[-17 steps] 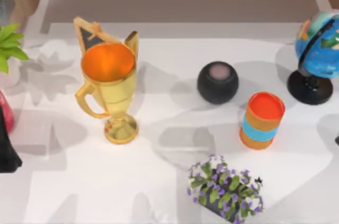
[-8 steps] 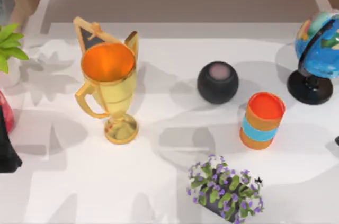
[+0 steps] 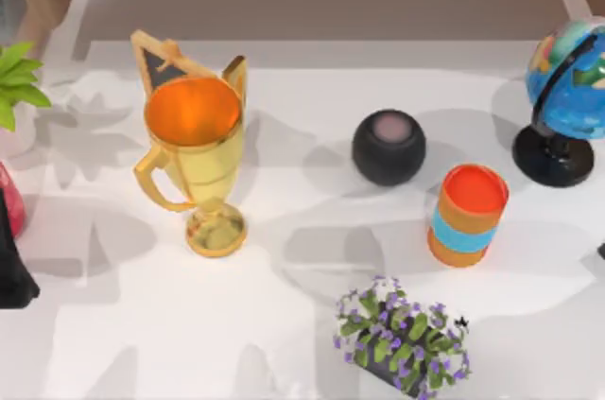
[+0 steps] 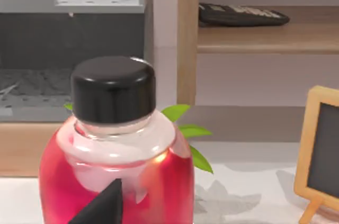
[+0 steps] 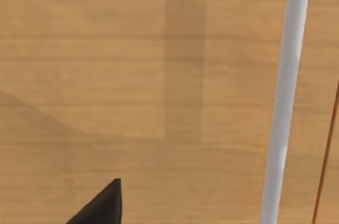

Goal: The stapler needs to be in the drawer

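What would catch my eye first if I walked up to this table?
Probably the tall gold trophy cup with its orange inside, standing left of the table's middle. Next, the bright blue globe at the right edge, with an orange and blue can and a round black speaker near the middle. A purple-flowered plant sits at the front.

Gold trophy (image 3: 194, 159); orange-blue striped cup (image 3: 467, 215); black speaker (image 3: 388, 147).

trophy (image 3: 194, 159) left, speaker (image 3: 388, 147) centre, globe (image 3: 567, 97) right
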Action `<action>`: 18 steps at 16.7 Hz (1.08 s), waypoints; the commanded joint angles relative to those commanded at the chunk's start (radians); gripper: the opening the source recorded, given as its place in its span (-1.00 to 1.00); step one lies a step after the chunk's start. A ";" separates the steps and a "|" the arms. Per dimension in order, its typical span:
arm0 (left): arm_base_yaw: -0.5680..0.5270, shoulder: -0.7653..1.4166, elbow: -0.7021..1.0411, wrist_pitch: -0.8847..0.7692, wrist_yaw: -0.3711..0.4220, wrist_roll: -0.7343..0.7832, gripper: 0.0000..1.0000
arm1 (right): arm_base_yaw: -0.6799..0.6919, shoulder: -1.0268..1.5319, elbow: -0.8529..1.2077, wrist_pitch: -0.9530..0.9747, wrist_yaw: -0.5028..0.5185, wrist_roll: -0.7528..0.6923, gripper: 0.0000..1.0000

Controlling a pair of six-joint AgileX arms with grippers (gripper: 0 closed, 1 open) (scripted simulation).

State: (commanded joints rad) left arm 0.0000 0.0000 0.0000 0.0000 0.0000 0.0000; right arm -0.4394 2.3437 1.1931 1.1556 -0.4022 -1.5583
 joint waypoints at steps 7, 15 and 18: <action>0.000 0.000 0.000 0.000 0.000 0.000 1.00 | 0.004 0.010 0.021 -0.011 0.004 0.000 0.70; 0.000 0.000 0.000 0.000 0.000 0.000 1.00 | 0.004 0.010 0.021 -0.011 0.004 0.000 -0.51; 0.000 0.000 0.000 0.000 0.000 0.000 1.00 | 0.004 0.010 0.021 -0.011 0.004 0.000 -0.96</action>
State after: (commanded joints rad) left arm 0.0000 0.0000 0.0000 0.0000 0.0000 0.0000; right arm -0.4356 2.3534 1.2141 1.1443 -0.3985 -1.5584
